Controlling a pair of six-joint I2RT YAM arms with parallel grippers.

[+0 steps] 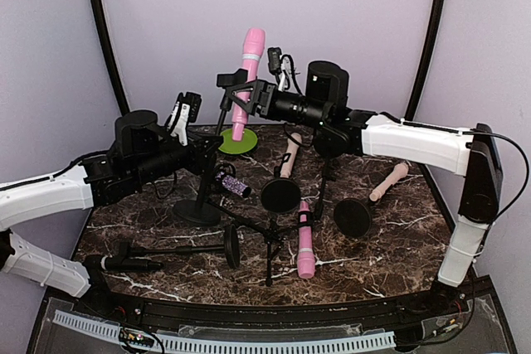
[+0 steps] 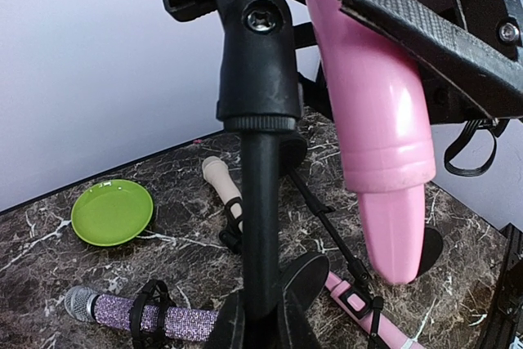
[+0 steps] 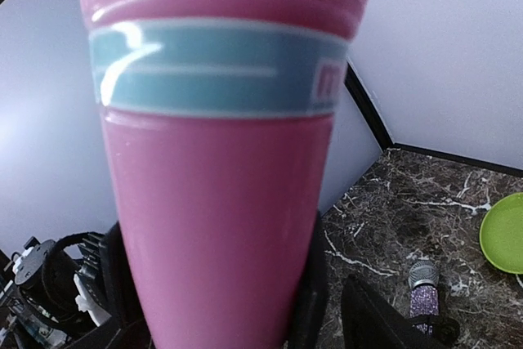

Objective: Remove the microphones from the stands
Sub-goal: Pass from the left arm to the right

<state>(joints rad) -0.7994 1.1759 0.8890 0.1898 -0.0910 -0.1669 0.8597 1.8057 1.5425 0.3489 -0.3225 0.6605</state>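
Note:
A pink microphone (image 1: 248,72) with a pale blue band stands upright in the clip of a black stand (image 1: 205,180). My right gripper (image 1: 242,97) reaches in from the right, and its black fingers (image 3: 314,284) are on both sides of the microphone's body (image 3: 221,169), closing on it. Lower down, my left gripper (image 1: 207,155) is shut on the stand's pole (image 2: 261,202), fingers (image 2: 222,326) pinching it from both sides. In the left wrist view the microphone's handle (image 2: 384,153) hangs below the clip (image 2: 260,55), clear of the table.
Behind the stand lies a green plate (image 1: 238,140). A purple glitter microphone (image 1: 233,184) rests near the stand's round base (image 1: 197,211). A second pink microphone (image 1: 305,238), two beige ones (image 1: 290,153) (image 1: 388,181), toppled stands and round bases (image 1: 353,217) litter the marble table.

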